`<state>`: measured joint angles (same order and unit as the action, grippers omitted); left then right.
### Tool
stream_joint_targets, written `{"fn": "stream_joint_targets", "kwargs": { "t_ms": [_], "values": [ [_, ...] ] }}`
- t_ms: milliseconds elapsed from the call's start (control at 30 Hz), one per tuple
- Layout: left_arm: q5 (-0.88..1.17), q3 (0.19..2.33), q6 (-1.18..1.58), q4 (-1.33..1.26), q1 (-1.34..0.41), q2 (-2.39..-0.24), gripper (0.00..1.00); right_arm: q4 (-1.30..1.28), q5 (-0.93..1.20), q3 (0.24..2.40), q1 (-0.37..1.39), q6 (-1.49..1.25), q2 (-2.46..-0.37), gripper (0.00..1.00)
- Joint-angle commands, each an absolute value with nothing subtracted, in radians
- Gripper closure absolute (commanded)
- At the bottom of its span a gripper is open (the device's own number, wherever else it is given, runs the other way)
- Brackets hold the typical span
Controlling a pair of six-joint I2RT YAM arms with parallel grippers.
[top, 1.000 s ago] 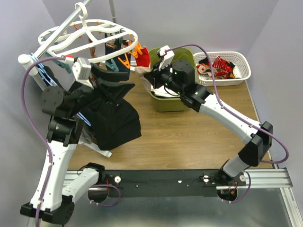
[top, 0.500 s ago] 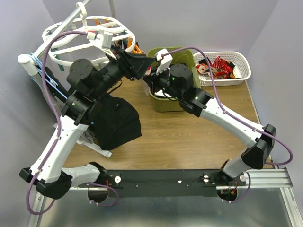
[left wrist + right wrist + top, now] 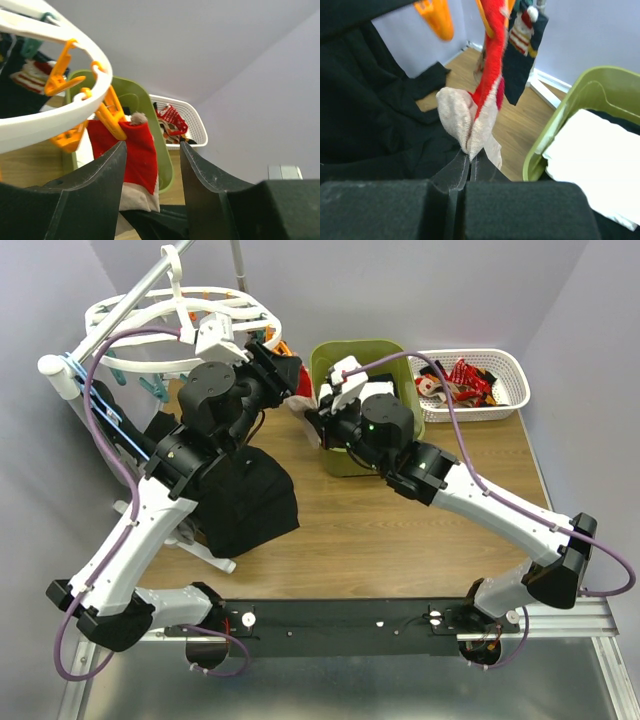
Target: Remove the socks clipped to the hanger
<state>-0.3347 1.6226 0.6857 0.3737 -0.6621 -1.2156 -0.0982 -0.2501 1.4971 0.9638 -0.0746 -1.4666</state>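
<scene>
The white oval hanger (image 3: pixel 150 312) hangs at the back left with teal and orange clips. A red sock (image 3: pixel 141 150) with a beige cuff hangs from an orange clip (image 3: pixel 111 119) on the hanger's rim (image 3: pixel 47 122). My left gripper (image 3: pixel 152 147) is open, its fingers either side of this sock just below the clip. My right gripper (image 3: pixel 470 156) is shut on the sock's beige cuff (image 3: pixel 462 122) from below. A dark sock with a Santa pattern (image 3: pixel 521 47) hangs behind it. In the top view the red sock (image 3: pixel 302 390) sits between the left gripper (image 3: pixel 292 375) and the right gripper (image 3: pixel 312 418).
A green bin (image 3: pixel 385 355) holding a folded white cloth (image 3: pixel 592 150) stands right of the sock. A white mesh basket (image 3: pixel 505 375) with several socks is at the back right. A large black garment (image 3: pixel 245 495) drapes below the hanger.
My left arm has moved a short way at the hanger's right edge, putting its open fingers around the red sock. My right gripper stays at the sock's cuff.
</scene>
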Motion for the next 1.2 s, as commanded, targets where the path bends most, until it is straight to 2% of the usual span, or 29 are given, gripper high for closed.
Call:
{"fn": "stream_joint_targets", "kwargs": {
  "t_ms": [0,133,767,1167],
  "values": [
    [-0.497,1.598,0.759,0.394,-0.667,-1.219,0.44,-0.071,-0.327,1.456,0.985,-0.034,-1.448,0.99],
    [-0.563,1.657,0.827,0.477,-0.667,-1.27,0.42,-0.071,-0.342,1.448,0.992,-0.018,-1.443,0.99],
    [-0.739,1.687,0.951,0.491,-0.666,-1.382,0.36,-0.009,-0.431,1.365,1.037,0.112,-1.428,0.99],
    [-0.859,1.667,0.901,0.462,-0.661,-1.417,0.36,0.06,-0.433,1.312,1.052,0.163,-1.404,0.99]
  ]
}}
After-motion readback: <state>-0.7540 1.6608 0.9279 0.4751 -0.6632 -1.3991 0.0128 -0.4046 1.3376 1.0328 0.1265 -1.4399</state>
